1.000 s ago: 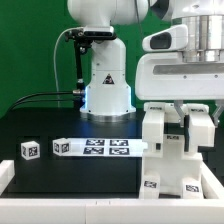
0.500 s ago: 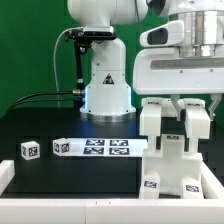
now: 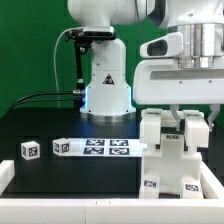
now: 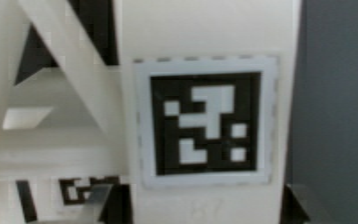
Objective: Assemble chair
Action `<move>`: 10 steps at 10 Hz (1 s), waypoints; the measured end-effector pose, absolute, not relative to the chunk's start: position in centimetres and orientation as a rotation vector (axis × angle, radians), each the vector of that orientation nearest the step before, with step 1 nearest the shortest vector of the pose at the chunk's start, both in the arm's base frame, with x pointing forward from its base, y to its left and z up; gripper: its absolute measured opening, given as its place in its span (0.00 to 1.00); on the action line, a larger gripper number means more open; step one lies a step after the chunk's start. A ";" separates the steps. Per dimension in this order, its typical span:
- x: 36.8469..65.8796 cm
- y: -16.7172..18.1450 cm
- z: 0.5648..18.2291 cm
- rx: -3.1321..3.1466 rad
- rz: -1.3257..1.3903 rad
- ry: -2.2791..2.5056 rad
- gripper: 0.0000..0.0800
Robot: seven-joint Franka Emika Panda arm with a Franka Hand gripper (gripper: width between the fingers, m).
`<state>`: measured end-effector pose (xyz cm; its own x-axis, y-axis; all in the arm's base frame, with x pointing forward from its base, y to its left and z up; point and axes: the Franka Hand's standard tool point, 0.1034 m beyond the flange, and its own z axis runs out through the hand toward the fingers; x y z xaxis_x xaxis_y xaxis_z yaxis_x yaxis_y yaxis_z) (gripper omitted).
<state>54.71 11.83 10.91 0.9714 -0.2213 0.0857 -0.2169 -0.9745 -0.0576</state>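
On the exterior view's right of the black table point(image 3: 60, 125), the two-finger gripper point(image 3: 189, 118) clamps its fingers on the blocky white plastic chair point(image 3: 165, 160) with black-and-white tags. A small white tagged cube point(image 3: 30, 150) lies well apart from it.

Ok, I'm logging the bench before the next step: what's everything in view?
chair assembly: one, white with black tags, on the table at the exterior view's right
small tagged block: one, white, exterior view's left
marker board: one, white, flat mid-table
second tagged block: one, white, by the marker board's end nearer the first block
table: one, black
cables: two black, one white, behind the table
backdrop: one, green, rear
robot arm: one, white, base behind the board
fingers: one pair, colour unclear, at the chair assembly's top; grip unclear
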 end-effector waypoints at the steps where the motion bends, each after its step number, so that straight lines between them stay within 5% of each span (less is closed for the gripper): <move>1: 55.0 11.9 10.7 -3.074 -0.141 0.341 0.36; 9: 55.5 11.6 10.0 -3.067 -0.126 0.358 0.36; 10: 55.6 11.6 10.0 -3.066 -0.134 0.359 0.58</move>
